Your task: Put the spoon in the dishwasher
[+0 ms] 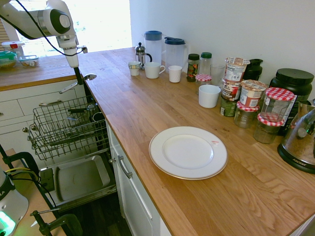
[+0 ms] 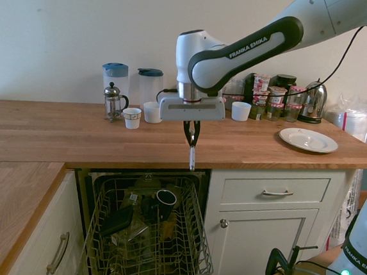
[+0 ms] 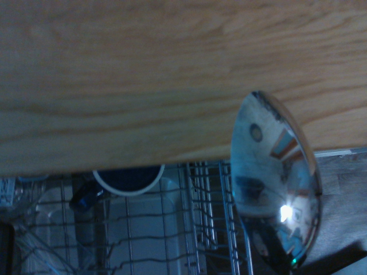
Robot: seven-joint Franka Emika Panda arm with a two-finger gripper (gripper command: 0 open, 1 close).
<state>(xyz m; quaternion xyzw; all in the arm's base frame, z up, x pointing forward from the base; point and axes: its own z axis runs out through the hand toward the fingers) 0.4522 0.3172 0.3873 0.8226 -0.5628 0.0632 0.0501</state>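
A: Where is the hand?

B: The hand (image 2: 191,133) hangs at the front edge of the wooden table (image 2: 55,133), directly above the open dishwasher (image 2: 146,234). Its fingers are closed on the spoon (image 2: 192,156), gripping it partway along.

A: How does the spoon sit?

B: In the second exterior view it hangs almost straight down, its pale handle pointing toward 6 o'clock, the tip level with the table's edge and clear of the rack. In the first exterior view the spoon (image 1: 78,82) lies tilted, bowl toward 2 o'clock, handle toward 8 o'clock. The wrist view shows the shiny bowl (image 3: 275,200) close up, with the table's edge and the wire rack behind it.

A: What is in the dishwasher?

B: Its dark wire rack (image 1: 61,129) is pulled out over the dropped grey door (image 1: 78,178). A dark cup (image 2: 164,198) and other dark items sit inside.

A: Anything else on the table?

B: A white plate (image 1: 188,152) lies well away from the hand. Two jugs (image 1: 165,49), a French press (image 1: 141,55), and white cups (image 1: 153,70) stand along the wall.
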